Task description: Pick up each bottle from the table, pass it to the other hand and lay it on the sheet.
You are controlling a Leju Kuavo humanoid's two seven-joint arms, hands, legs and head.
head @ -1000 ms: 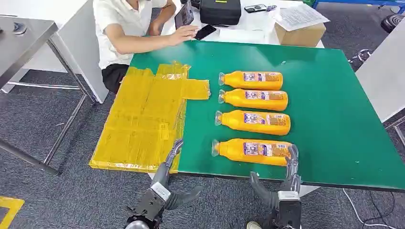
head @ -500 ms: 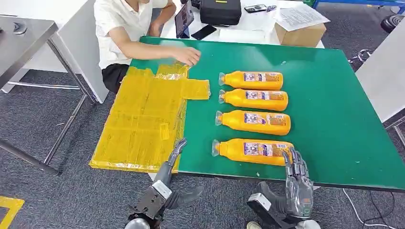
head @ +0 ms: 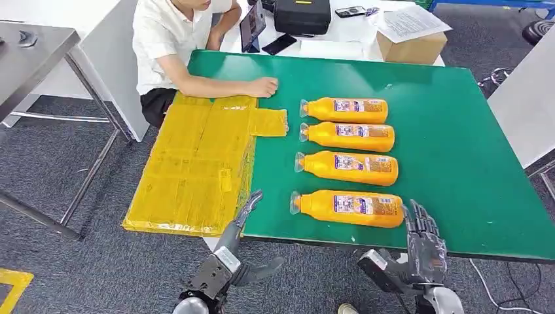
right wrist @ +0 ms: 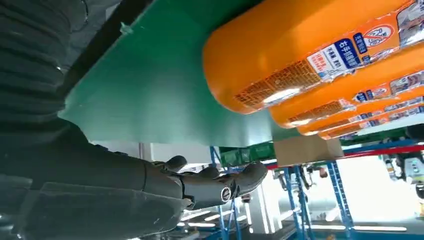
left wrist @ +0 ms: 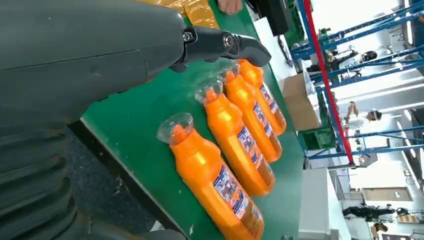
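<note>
You are at the very first step: the reach for the first bottle. Your right robot hand (head: 424, 243) sits at the near edge of the bench (head: 458, 163), just beside the base of the nearest bottle (head: 350, 208), fingers spread apart and holding nothing. Your left robot hand (head: 239, 226) waits at the near edge too, between the yellow sheet (head: 196, 163) and the bottle's cap end, fingers stretched out and empty.

The next move, as I judge it, calls for bringing the right robot hand up and over the bottle's body, then closing around it before lifting. The bottle lies on its side, so it may roll; wrap it firmly.

Count four orange bottles, all lying flat in a row on the green bench, caps pointing towards the sheet. None is on the sheet yet. There is one sheet, and a person's hand (head: 263, 86) rests at its far corner.
</note>
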